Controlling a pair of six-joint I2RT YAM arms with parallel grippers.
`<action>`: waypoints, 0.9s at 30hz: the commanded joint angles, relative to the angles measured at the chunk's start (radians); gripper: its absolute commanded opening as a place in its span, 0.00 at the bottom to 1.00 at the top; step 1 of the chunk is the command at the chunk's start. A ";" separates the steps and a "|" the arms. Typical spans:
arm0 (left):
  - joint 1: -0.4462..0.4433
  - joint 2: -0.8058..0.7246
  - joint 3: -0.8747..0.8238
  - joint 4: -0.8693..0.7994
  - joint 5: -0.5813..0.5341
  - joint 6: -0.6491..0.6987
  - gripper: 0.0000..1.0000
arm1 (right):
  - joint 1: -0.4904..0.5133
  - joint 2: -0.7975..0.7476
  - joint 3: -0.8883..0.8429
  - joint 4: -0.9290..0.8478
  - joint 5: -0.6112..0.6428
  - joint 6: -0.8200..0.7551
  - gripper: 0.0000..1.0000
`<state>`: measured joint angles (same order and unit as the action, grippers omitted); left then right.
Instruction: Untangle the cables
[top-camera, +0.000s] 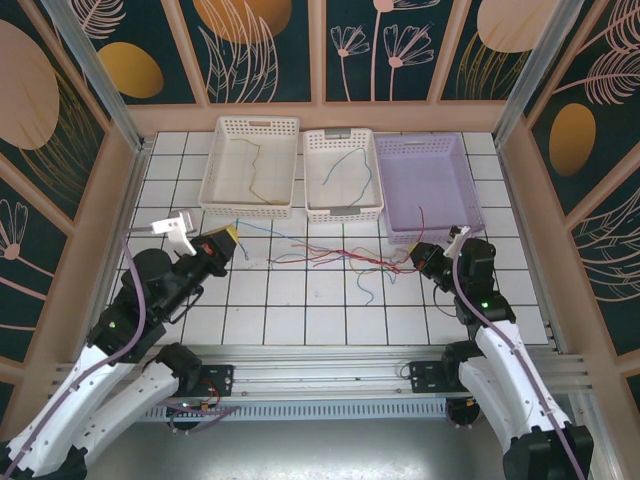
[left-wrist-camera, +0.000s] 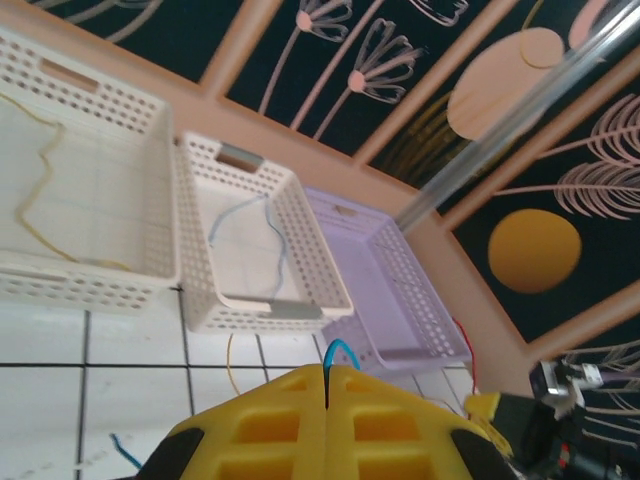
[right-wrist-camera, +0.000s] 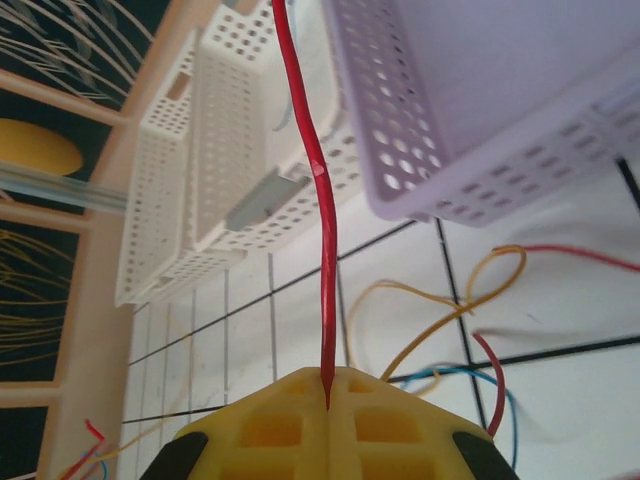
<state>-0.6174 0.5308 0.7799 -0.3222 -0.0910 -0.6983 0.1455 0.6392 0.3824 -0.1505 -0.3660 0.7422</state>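
Table (top-camera: 300, 320): white tiles with dark grout; three baskets in a row along the far side, loose wires in the middle.
Left white basket (top-camera: 258, 123): far left of the row; one yellow wire (top-camera: 255, 170) lies squiggled inside.
Purple basket (top-camera: 420, 141): far right of the row; a short red strand (top-camera: 421, 218) hangs over its near wall.
Middle white basket (top-camera: 343, 134): between the other two, touching the purple one; holds one curved blue wire (top-camera: 345, 165).
Left gripper (top-camera: 228, 236): at the left end of the wire spread, in front of the left white basket. Yellow pads pressed together in the wrist view, pinching a blue cable end (left-wrist-camera: 340, 350) that loops out of the seam.
Right gripper (top-camera: 420, 258): at the right end of the spread, just in front of the purple basket. Pads clenched on a red cable (right-wrist-camera: 322, 200) that runs straight up out of the seam.
Cables (top-camera: 340, 260): red, yellow and blue strands crossing on the tiles between the two grippers, in front of the middle basket.
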 joint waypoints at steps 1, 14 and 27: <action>-0.002 0.023 0.114 -0.095 -0.128 0.068 0.00 | -0.010 -0.012 -0.032 -0.010 0.041 -0.006 0.00; -0.002 0.226 0.443 -0.087 -0.092 0.141 0.00 | -0.013 0.012 -0.139 0.048 0.109 -0.022 0.00; -0.002 0.552 0.759 0.024 0.092 0.146 0.00 | -0.011 0.041 -0.191 0.118 0.102 -0.025 0.00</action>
<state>-0.6174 1.0321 1.4899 -0.3576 -0.0654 -0.5751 0.1417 0.6838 0.2001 -0.0853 -0.2626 0.7345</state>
